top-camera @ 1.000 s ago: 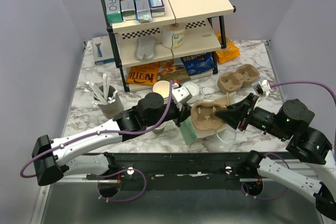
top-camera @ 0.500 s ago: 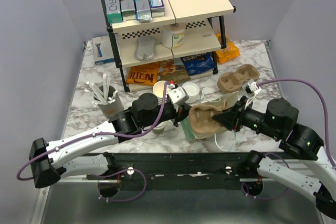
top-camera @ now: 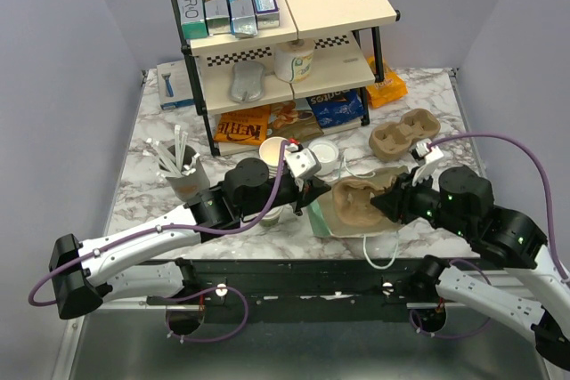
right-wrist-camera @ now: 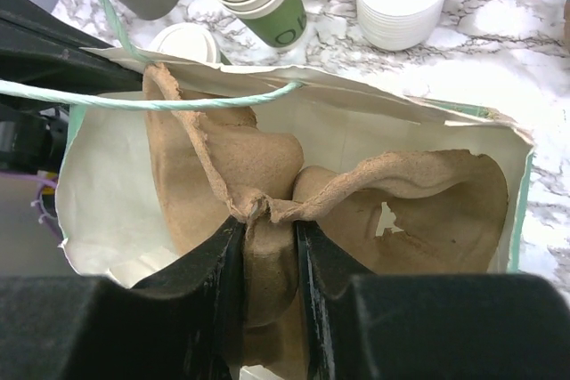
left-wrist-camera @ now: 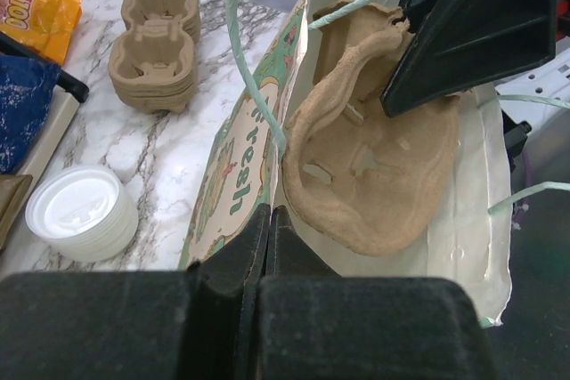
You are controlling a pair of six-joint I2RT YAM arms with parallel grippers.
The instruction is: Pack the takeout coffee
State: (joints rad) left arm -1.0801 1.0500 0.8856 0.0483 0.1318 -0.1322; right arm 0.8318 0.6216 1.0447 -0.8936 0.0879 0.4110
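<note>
Pinching bag [left-wrist-camera: 233,186] rim, L pincer [left-wrist-camera: 270,220] shut; R pincer [right-wrist-camera: 270,236] part-open, clamping carrier [right-wrist-camera: 218,153] ridge

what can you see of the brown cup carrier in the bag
The cup carrier is brown moulded pulp with cup wells and slotted holes, bent and creased along its middle ridge. It sits tilted, partly inside the open, white-lined paper bag, against its inner wall. The right hand pinches the middle ridge.
</note>
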